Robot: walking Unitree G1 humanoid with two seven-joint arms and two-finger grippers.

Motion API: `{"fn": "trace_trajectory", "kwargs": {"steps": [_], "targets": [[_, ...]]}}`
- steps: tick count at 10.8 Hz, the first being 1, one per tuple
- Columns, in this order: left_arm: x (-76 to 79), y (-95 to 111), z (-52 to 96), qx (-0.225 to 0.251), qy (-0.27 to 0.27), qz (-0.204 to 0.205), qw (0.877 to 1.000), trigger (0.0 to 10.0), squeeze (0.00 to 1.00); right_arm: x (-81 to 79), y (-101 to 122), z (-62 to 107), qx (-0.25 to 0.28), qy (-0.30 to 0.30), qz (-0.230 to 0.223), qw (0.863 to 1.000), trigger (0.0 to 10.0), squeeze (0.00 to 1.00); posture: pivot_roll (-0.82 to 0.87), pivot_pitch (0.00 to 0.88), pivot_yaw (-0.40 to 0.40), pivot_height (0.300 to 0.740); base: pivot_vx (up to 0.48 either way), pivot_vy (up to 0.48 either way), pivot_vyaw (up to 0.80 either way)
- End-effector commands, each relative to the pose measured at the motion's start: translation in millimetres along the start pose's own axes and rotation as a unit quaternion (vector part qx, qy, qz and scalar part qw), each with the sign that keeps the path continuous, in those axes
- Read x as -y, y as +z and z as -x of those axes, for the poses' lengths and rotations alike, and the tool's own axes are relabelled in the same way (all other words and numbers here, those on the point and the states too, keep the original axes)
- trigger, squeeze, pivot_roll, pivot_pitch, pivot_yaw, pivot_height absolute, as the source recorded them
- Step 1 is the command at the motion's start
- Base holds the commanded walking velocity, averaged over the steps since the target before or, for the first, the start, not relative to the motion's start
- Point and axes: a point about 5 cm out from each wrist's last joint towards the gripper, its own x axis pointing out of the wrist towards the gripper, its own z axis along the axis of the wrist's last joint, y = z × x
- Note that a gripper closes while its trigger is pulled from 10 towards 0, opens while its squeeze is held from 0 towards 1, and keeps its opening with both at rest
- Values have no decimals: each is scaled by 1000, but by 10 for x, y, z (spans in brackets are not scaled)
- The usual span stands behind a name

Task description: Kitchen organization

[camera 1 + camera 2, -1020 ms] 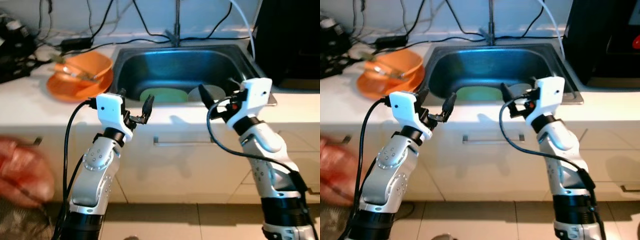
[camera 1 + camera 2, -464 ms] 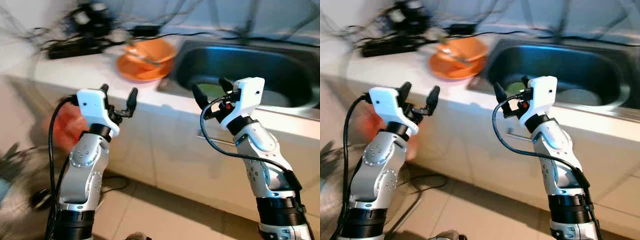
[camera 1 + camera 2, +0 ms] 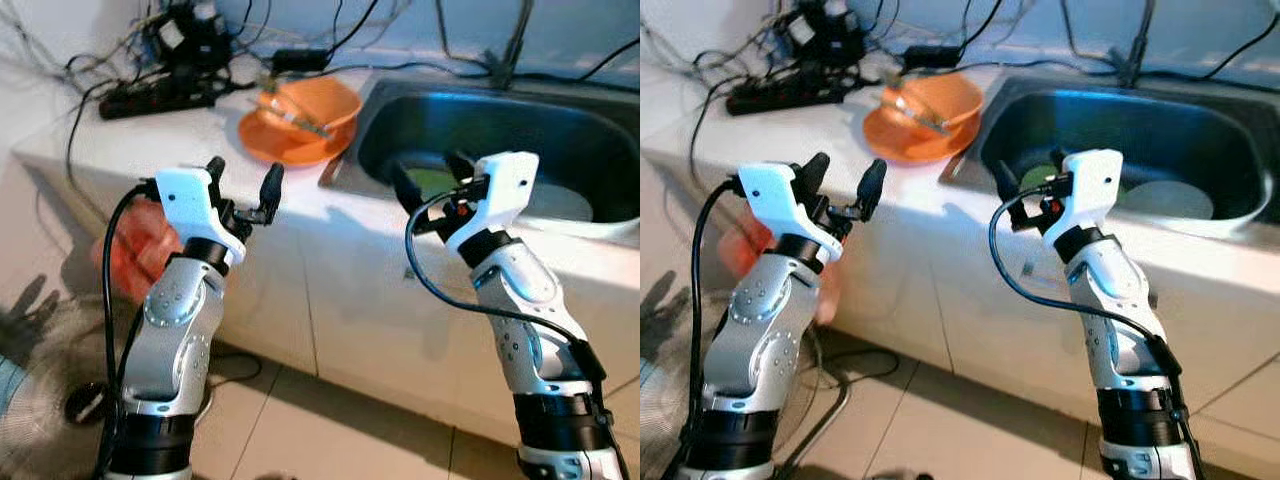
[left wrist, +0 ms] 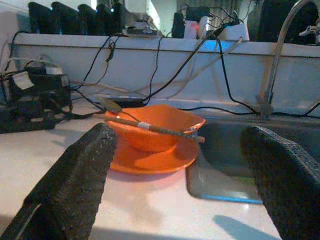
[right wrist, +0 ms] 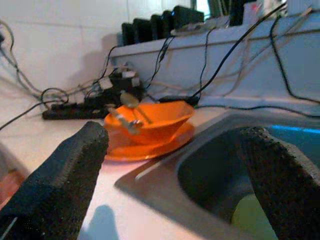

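Observation:
An orange bowl [image 3: 308, 103] with a spoon and sticks across it sits on an orange plate [image 3: 280, 148] on the white counter, just left of the steel sink [image 3: 500, 125]. In the sink lie a green plate [image 3: 432, 181] and a pale plate [image 3: 562, 204]. My left gripper [image 3: 243, 176] is raised in front of the counter edge, open and holding nothing, below and left of the bowl. My right gripper [image 3: 428, 172] is open and holding nothing too, level with the sink's front rim. The bowl [image 4: 159, 131] shows between the left fingers [image 4: 75, 185], well beyond them.
A power strip [image 3: 160, 95] and tangled black cables crowd the counter's back left. The faucet [image 3: 507, 55] rises behind the sink. A red bag-like object [image 3: 135, 255] hangs by the cabinet front on the left, and a fan [image 3: 30, 370] stands on the tiled floor.
The camera has swung, so the sink now lies to the right and the bowl nearer the centre; the blur has cleared. Both arms keep the same raised pose with open fingers.

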Motion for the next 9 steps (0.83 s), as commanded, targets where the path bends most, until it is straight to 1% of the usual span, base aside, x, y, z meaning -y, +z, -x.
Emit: {"fn": "trace_trajectory", "kwargs": {"steps": [1, 5, 8, 9], "targets": [[-1, 40, -14, 3, -2, -1, 1000, 10000, 0, -16, 81, -29, 19, -1, 3, 1000, 10000, 0, 89, 45, 84, 740, 398, 0, 0], [18, -22, 0, -13, -7, -3, 1000, 10000, 0, -11, 96, -32, 24, -6, 3, 1000, 10000, 0, 91, 48, 84, 740, 428, 0, 0], [13, -20, 4, -14, -7, -1, 1000, 10000, 0, -14, 90, -29, 23, -9, 4, 1000, 10000, 0, 92, 50, 86, 740, 449, 0, 0], [22, -15, 10, -10, -7, 8, 1000, 10000, 0, -17, 82, -23, 22, -8, 4, 1000, 10000, 0, 92, 52, 84, 740, 0, 0, 0]]}}
